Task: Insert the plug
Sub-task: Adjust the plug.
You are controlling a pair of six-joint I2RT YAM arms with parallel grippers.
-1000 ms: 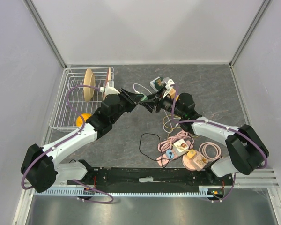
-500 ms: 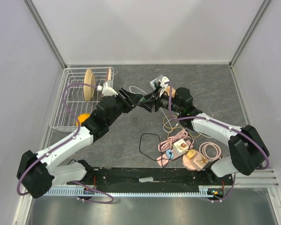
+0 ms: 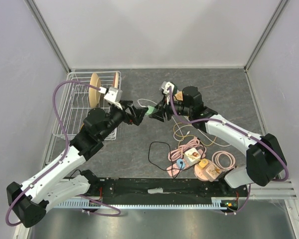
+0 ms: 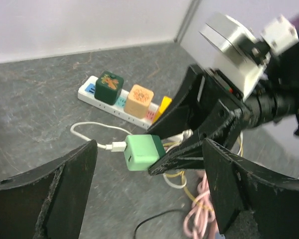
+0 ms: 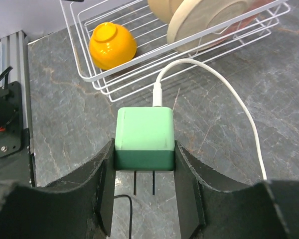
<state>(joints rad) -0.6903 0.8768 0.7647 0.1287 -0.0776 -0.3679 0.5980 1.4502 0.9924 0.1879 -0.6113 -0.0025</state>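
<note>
Right fingers (image 5: 189, 185) pinch 1 plug (image 5: 143, 133); 1 power strip (image 4: 120, 101)

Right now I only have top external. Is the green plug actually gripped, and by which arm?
Observer: The right wrist view shows the right fingers shut on the green plug, one on each side.
Operator: Which way do the prongs face?
Observer: The two prongs point back toward the right wrist, and the white cable leaves the far face.
Operator: Left arm?
Observer: The left fingers are open and not touching the plug. In the left wrist view it sits in the gap between them.
</note>
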